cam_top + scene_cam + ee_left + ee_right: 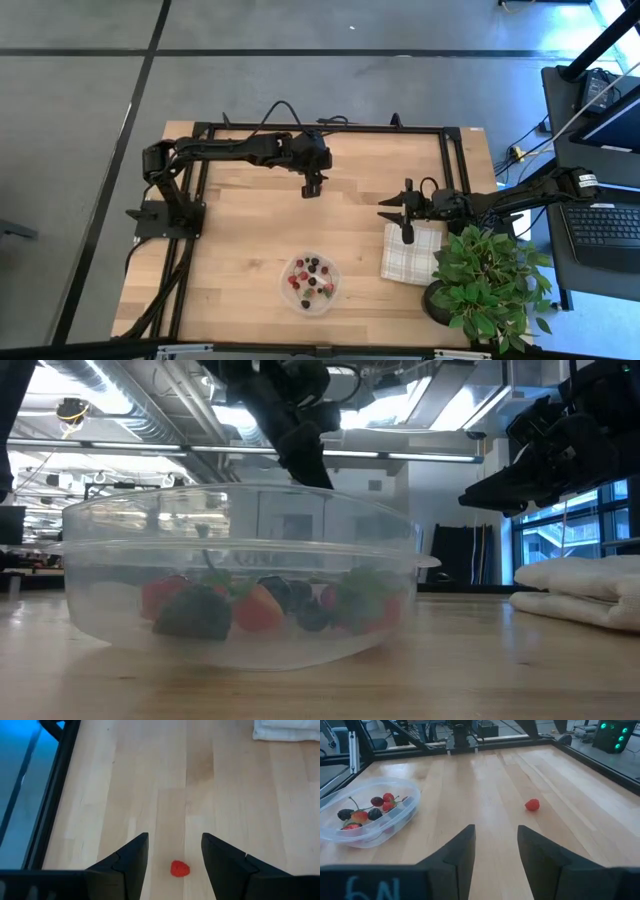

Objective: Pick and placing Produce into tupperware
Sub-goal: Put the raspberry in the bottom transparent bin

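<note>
A single red berry [180, 868] lies on the bare wood, also seen in the right wrist view [532, 804]. My left gripper [313, 188] hovers over it, open, with its fingers [131, 862] well above the berry and not touching it. The round clear tupperware [335, 270] sits near the table's near edge and holds several red, dark and green berries [311, 277]; its wall [120, 530] fills the low view. My right gripper [495, 847] is open and empty, at the far left corner of the checked cloth [412, 256].
A folded white checked cloth [285, 730] lies right of the tupperware. A leafy potted plant [488, 282] stands at the table's near right corner. A black frame [330, 130] runs along the far and left edges. Bare wood lies between the arms.
</note>
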Available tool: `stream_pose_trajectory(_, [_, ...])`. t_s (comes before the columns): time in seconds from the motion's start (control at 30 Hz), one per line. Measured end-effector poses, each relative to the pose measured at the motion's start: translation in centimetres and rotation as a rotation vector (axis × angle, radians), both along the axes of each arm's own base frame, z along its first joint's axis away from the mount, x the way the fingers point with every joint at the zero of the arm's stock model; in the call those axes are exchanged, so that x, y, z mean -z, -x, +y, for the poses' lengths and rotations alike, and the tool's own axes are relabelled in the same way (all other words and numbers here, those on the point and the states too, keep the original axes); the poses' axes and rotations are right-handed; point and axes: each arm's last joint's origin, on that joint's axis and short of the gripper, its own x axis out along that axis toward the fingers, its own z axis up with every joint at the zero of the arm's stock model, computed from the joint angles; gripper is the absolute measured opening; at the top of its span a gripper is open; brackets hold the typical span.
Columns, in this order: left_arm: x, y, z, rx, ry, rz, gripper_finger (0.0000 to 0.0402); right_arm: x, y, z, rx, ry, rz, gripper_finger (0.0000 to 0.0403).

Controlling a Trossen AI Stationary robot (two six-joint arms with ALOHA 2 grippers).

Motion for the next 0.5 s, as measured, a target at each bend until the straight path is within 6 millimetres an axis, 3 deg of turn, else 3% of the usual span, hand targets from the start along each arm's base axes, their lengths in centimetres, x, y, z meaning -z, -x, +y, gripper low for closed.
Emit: stream_pose_trajectory(0.5, [0.9,-0.1,1.2,-0.016,0.004,0.021,0.0177,0.0,0.0,0.0,-0.001,0.006,0.0,0.0149])
